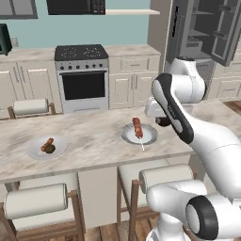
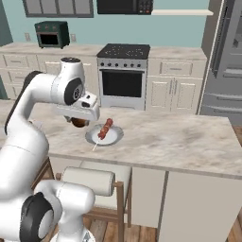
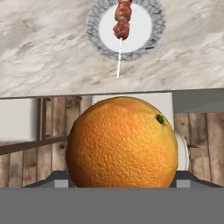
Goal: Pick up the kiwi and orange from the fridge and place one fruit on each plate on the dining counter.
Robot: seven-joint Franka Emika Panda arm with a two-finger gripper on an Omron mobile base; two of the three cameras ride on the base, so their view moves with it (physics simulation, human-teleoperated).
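Orange (image 3: 122, 142) skin looms large in my hand view, pebbled, with a small green spot upper right. My gripper (image 2: 79, 122) is clamped on the fruit, poised at the near edge of the dining counter (image 1: 94, 141), just beside the closer plate (image 1: 149, 137).

Beige marbled slab runs wide across both base views, on a white base, with cushioned wooden stools (image 1: 37, 202) tucked beneath and wood plank floor below. The nearer plate, pale with a grey patterned rim, carries a reddish meat skewer (image 1: 137, 128) whose thin stick overhangs the rim. Well apart to my left, the second plate (image 1: 47, 147) holds the kiwi (image 1: 50, 149), touching a small reddish-orange stick of food (image 1: 47, 143).

Beyond the counter: white cabinets (image 1: 132, 82), a steel oven range with dark cooktop (image 1: 82, 77), teal wall. A dark toaster oven (image 2: 52, 34) sits on the back worktop; a black microwave (image 2: 125, 6) hangs above the range. Far right, the grey fridge (image 1: 207, 28) stands with its door open, shelves showing.

No writing or labels legible anywhere.
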